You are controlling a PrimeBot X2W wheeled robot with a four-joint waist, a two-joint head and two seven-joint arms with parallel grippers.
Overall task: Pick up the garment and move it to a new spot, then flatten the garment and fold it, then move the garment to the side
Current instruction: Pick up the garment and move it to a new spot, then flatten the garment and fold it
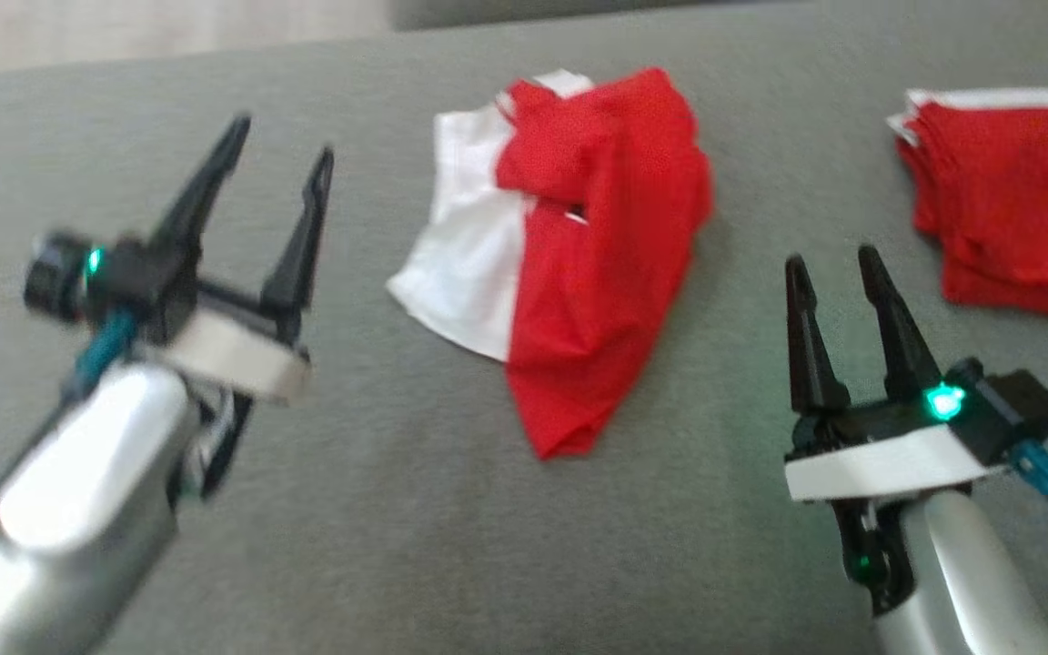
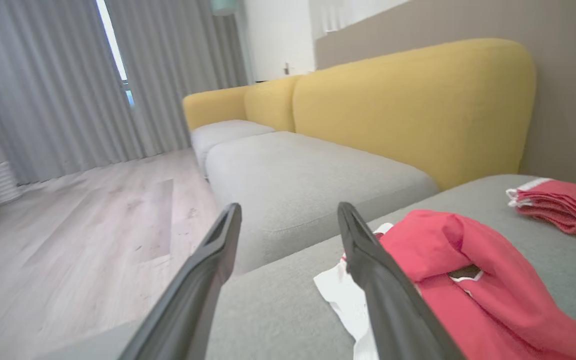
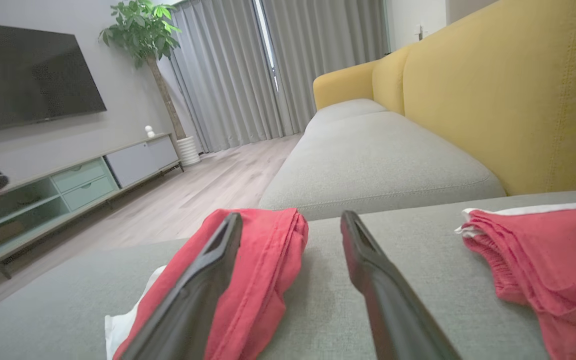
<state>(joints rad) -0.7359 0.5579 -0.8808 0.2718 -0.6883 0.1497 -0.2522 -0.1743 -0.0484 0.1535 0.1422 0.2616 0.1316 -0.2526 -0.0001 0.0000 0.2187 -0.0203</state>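
Observation:
A crumpled red and white garment lies in a heap in the middle of the grey cushion. It also shows as the garment low on the right of the left wrist view and as the garment behind the left finger in the right wrist view. My left gripper hovers open to the left of it, apart from the cloth. My right gripper stands open to the right of it, fingers empty. Both sets of fingers point away from me.
A folded stack of red garments with white trim lies at the far right of the cushion. Beyond the cushion are a yellow-backed sofa, wood floor, curtains and a TV cabinet.

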